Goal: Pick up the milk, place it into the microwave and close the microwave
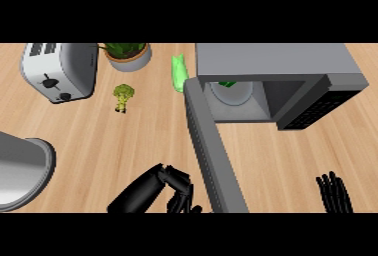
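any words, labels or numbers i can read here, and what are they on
None can be read.
Microwave control panel: only a dark grid of buttons, any marks too small to read.
Toaster: a lever and a knob, no lettering visible.
Green carton inside the microwave: mostly hidden, no print visible.

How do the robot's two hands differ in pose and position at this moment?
The left hand shows in part beside the open microwave door, on the door's left; the right hand shows only as fingers near the view's lower right, apart from the door. The left hand's fingers are curled and hold nothing visible; the right hand's fingers are straight and point up, resting. Both are black and low in the view.
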